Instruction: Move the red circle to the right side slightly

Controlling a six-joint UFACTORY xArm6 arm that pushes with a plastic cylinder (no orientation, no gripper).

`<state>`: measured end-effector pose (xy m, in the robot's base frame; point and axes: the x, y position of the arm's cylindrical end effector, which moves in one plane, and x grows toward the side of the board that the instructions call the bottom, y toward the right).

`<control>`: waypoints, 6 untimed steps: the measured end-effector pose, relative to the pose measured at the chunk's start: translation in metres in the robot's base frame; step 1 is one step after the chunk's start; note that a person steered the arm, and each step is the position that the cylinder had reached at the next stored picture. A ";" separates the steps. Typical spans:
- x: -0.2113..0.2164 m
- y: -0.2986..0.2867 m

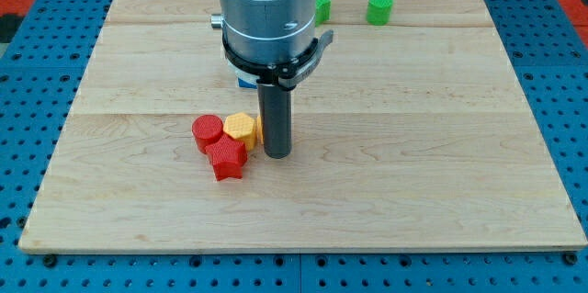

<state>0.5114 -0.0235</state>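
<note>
- My tip [277, 153] rests on the wooden worktop [413, 174], just right of a tight cluster of blocks.
- The red circle [208, 132] sits at the cluster's left — touching the yellow hexagon [240, 129].
- A red star-like block [226, 159] lies below them (an orange sliver shows beside the rod).
- Two green blocks [379, 7] sit at the view's top.
- No end effector — only a rod, holding nothing.

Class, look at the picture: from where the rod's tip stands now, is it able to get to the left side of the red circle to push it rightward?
Probably not directly. My tip stands right of the cluster, with the yellow block between it and the red circle. It would have to go round, perhaps above the cluster.
</note>
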 end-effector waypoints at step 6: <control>-0.021 -0.061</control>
